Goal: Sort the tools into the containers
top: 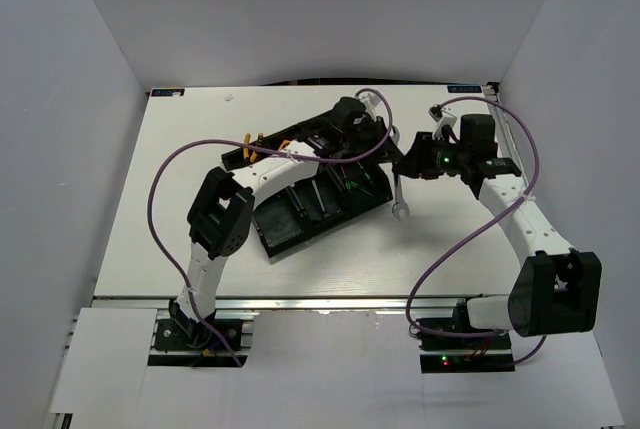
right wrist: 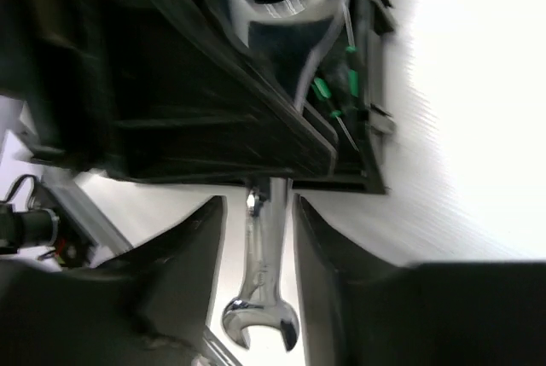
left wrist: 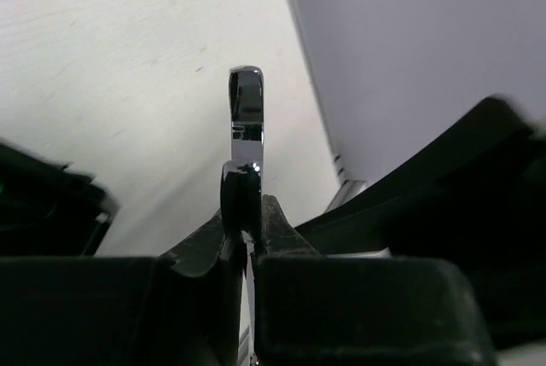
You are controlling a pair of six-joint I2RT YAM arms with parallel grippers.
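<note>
**Pinching the silver wrench at the tray's right end**

Pinching the silver wrench [left wrist: 246, 114] tight in the left gripper [left wrist: 247, 212], with both black fingers [left wrist: 277, 234] pressing flat on the shaft and no gap showing. Seeing the wrench edge-on from the left wrist, poking up past the fingertips against the white table [top: 150, 209].

Hanging, from overhead, just beside the right end of the black tray [top: 320, 232], outside every compartment, with the open-ended head pointing toward the arm bases. Not managing to tell whether that lower end is touching the table or clearing it.

Straddling the same shaft with the right gripper [right wrist: 258, 208], standing narrowly apart: one finger [right wrist: 192, 251] on either side, with a sliver of daylight between metal and pad on both sides, so bracketing rather than squeezing. Showing the forked head clearly low in the right wrist view, beyond the fingertips.

Moving outward: lying inside the tray near that same right end, the small green-black tool [right wrist: 322, 89]; not making out which compartment. Peeking over the tray's far left corner, the yellow-handled pliers [top: 250, 142]. Reaching diagonally across the tray, the left arm [top: 265, 174], covering much of the far row, so not reading what is lying underneath.
</note>
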